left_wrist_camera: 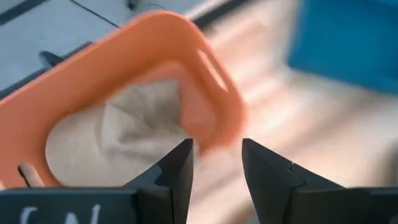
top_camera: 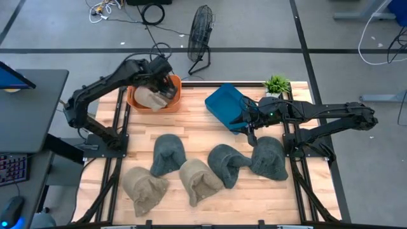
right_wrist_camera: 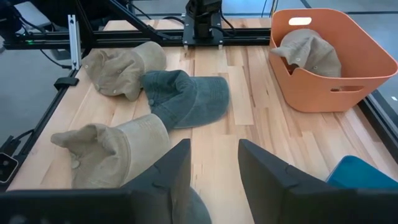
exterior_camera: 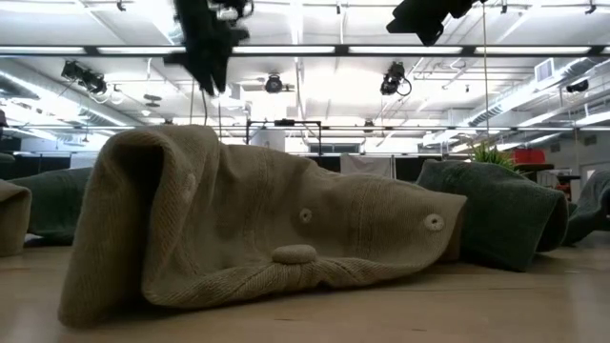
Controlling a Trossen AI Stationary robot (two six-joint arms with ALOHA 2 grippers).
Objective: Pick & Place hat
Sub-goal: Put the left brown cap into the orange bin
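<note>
An orange bin stands at the table's far left, and a beige hat lies in it, crumpled against the bin floor. My left gripper hovers open just over the bin's right rim and holds nothing. My right gripper is open and empty at the blue bin's near edge. Several more hats lie on the near half of the table: a green one, two beige ones, and two green ones.
A blue bin sits tilted at the far middle of the table, with a small potted plant to its right. Bare wood lies between the two bins. In the low view a beige hat fills the foreground.
</note>
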